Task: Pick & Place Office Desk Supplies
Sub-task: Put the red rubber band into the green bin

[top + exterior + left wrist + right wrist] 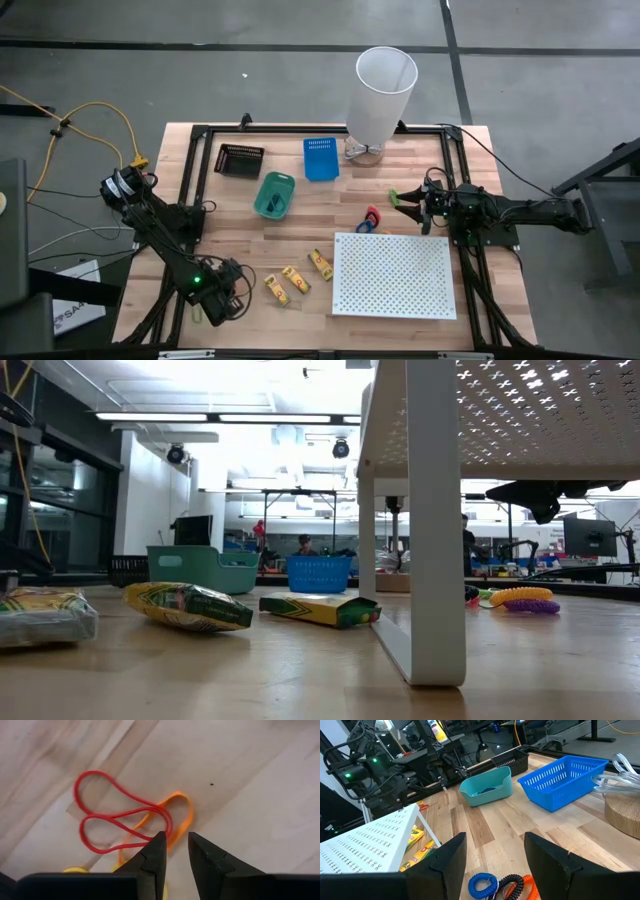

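Note:
A red rubber band (117, 817) lies looped on the wood, crossing an orange band (182, 812); a yellow band (75, 869) shows at the edge. My left gripper (176, 842), near the table's front left (215, 303), points down over these bands. Its fingers are a narrow gap apart with bare wood between them. Three yellow-and-red packs (296, 279) lie flat beside the white board. My right gripper (495, 852) hangs level and open at the table's right (405, 198), above coiled blue (482, 884) and orange (532, 890) loops. My left gripper comes from above, pointing down. One fingertip (156, 847) is just short of the spot where the red and orange bands cross. I cannot tell whether it touches them. Both bands lie slack and flat on the table.
A teal bin (274, 194), a blue basket (321, 158) and a black tray (239, 160) stand toward the far side. A tall white bin (383, 95) stands at the far edge. The white perforated board (394, 275) rests on legs (435, 560) at the front right.

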Controlling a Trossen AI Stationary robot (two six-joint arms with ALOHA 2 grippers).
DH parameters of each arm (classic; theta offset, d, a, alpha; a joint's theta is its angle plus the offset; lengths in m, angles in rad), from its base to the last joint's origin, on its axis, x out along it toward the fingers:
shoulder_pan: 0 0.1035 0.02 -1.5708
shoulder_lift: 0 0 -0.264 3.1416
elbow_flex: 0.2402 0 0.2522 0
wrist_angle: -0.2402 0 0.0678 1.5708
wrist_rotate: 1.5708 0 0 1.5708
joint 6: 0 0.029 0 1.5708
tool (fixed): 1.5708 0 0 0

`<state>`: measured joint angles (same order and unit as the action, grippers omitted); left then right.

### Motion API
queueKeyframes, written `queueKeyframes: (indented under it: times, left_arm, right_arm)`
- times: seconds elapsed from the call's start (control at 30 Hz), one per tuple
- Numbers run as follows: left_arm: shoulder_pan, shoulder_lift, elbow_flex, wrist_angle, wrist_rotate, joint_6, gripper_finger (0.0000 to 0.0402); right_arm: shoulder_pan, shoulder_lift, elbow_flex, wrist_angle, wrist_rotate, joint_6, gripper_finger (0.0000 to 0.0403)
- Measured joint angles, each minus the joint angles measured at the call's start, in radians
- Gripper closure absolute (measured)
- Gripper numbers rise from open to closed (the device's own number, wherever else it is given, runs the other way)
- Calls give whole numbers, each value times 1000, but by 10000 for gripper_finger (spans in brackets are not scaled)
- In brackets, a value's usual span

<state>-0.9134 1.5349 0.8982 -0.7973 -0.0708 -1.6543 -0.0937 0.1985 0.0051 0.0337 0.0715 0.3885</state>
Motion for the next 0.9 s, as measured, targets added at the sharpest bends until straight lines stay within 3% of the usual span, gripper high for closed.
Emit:
queueKeyframes:
  times: [0.9]
  left_arm:
    - [33,52,0,-8,67,45,325]
  right_arm:
    - [0,0,0,0,0,0,215]
